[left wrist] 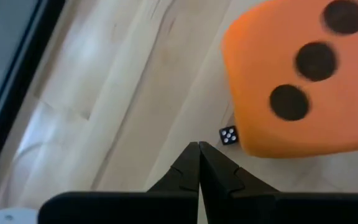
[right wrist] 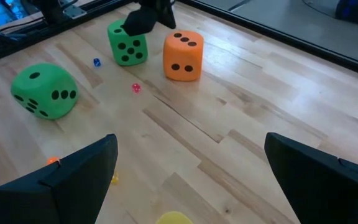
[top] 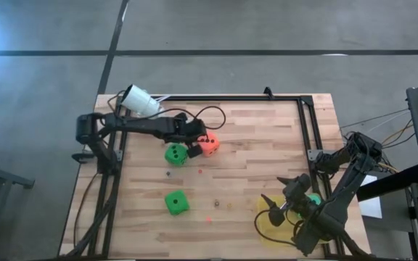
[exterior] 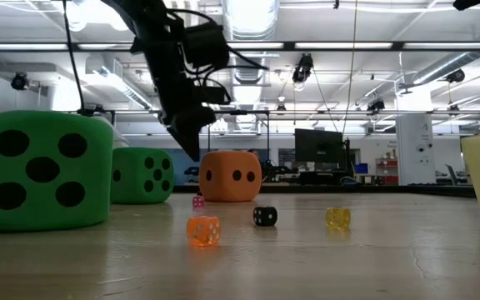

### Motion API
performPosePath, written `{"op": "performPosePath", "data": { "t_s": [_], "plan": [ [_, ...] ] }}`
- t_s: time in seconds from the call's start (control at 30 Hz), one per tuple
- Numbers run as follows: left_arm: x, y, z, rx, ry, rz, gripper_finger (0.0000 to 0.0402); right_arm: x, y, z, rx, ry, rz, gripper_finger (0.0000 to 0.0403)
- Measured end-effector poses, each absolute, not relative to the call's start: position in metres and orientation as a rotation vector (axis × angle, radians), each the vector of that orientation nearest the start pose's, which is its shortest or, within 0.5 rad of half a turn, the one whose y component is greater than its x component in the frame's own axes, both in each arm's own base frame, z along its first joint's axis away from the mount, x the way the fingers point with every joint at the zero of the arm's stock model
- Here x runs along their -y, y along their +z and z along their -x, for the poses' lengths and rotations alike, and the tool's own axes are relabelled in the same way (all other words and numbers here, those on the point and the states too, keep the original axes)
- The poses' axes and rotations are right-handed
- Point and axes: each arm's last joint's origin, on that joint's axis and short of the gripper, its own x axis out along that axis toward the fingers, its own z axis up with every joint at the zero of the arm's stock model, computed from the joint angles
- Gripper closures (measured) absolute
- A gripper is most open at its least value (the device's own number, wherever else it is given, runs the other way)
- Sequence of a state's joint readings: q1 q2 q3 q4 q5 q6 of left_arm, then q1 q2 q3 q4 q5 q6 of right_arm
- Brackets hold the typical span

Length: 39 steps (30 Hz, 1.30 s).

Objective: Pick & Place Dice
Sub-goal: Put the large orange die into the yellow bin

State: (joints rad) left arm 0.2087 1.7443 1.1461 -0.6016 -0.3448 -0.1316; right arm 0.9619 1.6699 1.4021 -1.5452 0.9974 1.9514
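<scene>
An orange-red die (top: 209,145) and a bright green die (top: 174,154) rest on the wooden table near its middle. A second green die (top: 176,202) sits nearer the front. My left gripper (top: 194,151) hangs shut between the first two dice, its tip (exterior: 192,150) above the table and just beside the orange-red die (left wrist: 303,74). My right gripper (right wrist: 191,162) stands wide open at the right, above a yellow container (top: 273,217). A teal die (top: 314,199) shows partly under the right arm.
Tiny coloured dice lie scattered on the wood: orange (exterior: 203,230), black (exterior: 265,217), yellow (exterior: 337,218) and pink (exterior: 198,201). A black frame rail (top: 231,97) runs along the table's far and right edges. A white object (top: 140,101) sits at the far left corner.
</scene>
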Motion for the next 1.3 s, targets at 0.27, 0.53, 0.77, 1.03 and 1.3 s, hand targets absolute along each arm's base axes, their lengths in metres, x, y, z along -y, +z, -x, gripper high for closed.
{"op": "performPosePath", "data": {
  "t_s": [0.27,0.53,0.77,1.03,1.3],
  "plan": [
    [-0.068,0.183,-0.338,-1.107,0.461,0.077,0.0396,-0.215,0.278,-0.180,-0.501,-0.759,-0.281,0.0003],
    [-0.047,0.178,-0.353,-1.028,0.395,0.079,0.0396,-0.215,0.278,-0.180,-0.499,-0.759,-0.287,0.0003],
    [-0.039,0.154,-0.368,-1.011,0.369,0.061,0.0396,-0.215,0.277,-0.180,-0.497,-0.759,-0.292,0.0003],
    [-0.035,0.145,-0.383,-0.997,0.344,0.034,0.0396,-0.215,0.277,-0.180,-0.480,-0.754,-0.283,0.0003],
    [-0.034,0.143,-0.407,-0.923,0.310,-0.003,0.0396,-0.215,0.278,-0.180,-0.473,-0.752,-0.281,0.0003]
  ]
}}
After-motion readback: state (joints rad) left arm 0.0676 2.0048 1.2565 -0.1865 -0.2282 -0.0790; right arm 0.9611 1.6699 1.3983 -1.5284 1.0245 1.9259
